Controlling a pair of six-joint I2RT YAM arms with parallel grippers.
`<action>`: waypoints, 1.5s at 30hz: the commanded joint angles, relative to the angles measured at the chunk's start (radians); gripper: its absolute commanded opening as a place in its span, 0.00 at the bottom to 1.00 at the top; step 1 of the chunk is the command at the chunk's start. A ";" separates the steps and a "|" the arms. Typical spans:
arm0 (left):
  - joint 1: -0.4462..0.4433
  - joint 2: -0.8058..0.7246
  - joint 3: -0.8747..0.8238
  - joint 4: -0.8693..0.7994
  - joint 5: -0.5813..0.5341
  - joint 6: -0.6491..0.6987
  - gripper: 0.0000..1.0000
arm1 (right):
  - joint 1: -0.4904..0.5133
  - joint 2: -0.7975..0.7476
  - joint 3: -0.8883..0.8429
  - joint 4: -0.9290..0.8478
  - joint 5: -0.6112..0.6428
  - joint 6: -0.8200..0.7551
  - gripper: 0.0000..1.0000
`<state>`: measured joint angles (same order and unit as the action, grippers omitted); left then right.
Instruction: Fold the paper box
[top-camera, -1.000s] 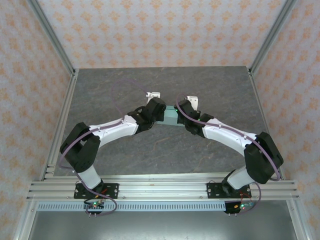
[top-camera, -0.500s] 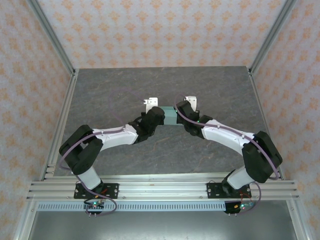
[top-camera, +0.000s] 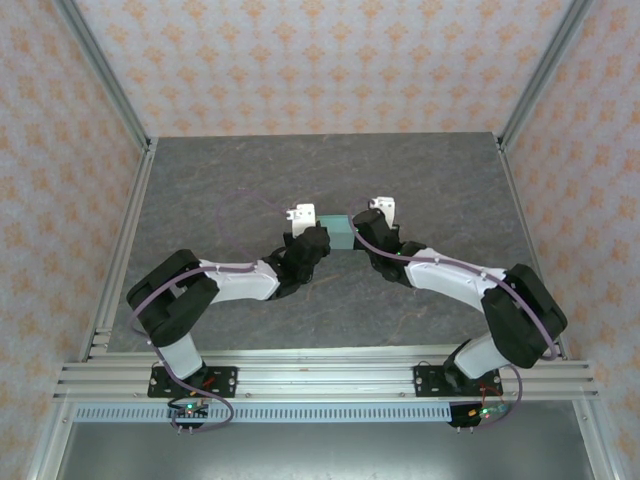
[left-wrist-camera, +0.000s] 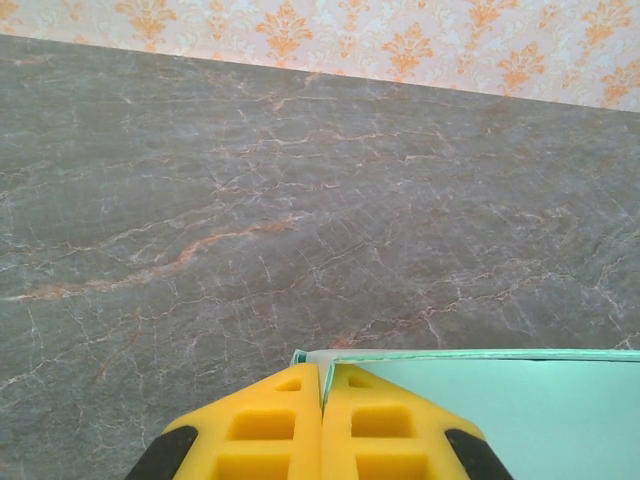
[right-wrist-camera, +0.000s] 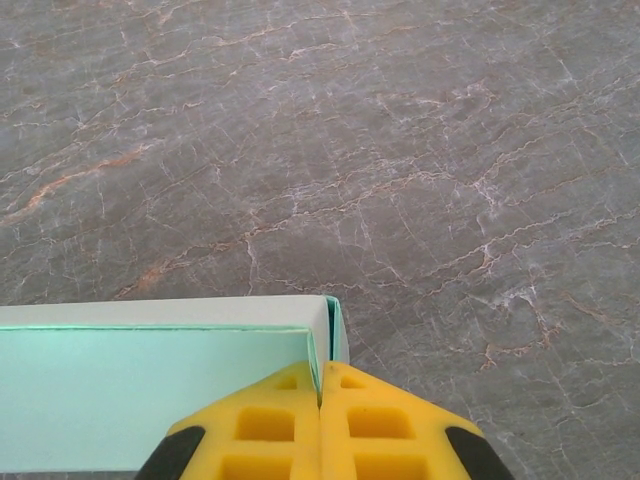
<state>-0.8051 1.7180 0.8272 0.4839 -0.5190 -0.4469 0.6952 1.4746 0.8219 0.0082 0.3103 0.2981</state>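
The grey marbled table (top-camera: 220, 180) carries the paper box (top-camera: 340, 232) near its middle, about where it sat a second ago. Both arms have sunk lower beside the box since then. From above, the box is a small mint block between the wrists. The wrist cameras show its thin card edges. The left gripper (left-wrist-camera: 322, 375) is pinched closed on the box's left corner, and the right gripper (right-wrist-camera: 320, 372) is closed on its right end wall.

The paper box (right-wrist-camera: 150, 390) is mint-green, left claw (left-wrist-camera: 322, 372) and right claw (right-wrist-camera: 320, 372) yellow, table (left-wrist-camera: 300, 200) grey rust-veined, walls (top-camera: 330, 60) cream-and-orange damask.
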 joint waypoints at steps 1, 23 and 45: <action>-0.006 0.052 -0.045 -0.141 -0.021 -0.002 0.00 | 0.001 -0.027 -0.012 -0.131 -0.055 -0.012 0.01; -0.027 0.051 0.007 -0.211 -0.044 0.042 0.00 | -0.047 -0.165 0.192 -0.412 -0.260 -0.034 0.51; -0.042 0.042 0.022 -0.242 -0.068 0.042 0.00 | -0.283 0.068 0.259 -0.295 -0.626 0.145 0.60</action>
<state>-0.8314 1.7233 0.8612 0.4046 -0.5865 -0.4175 0.4156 1.5551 1.1160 -0.3260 -0.2909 0.4091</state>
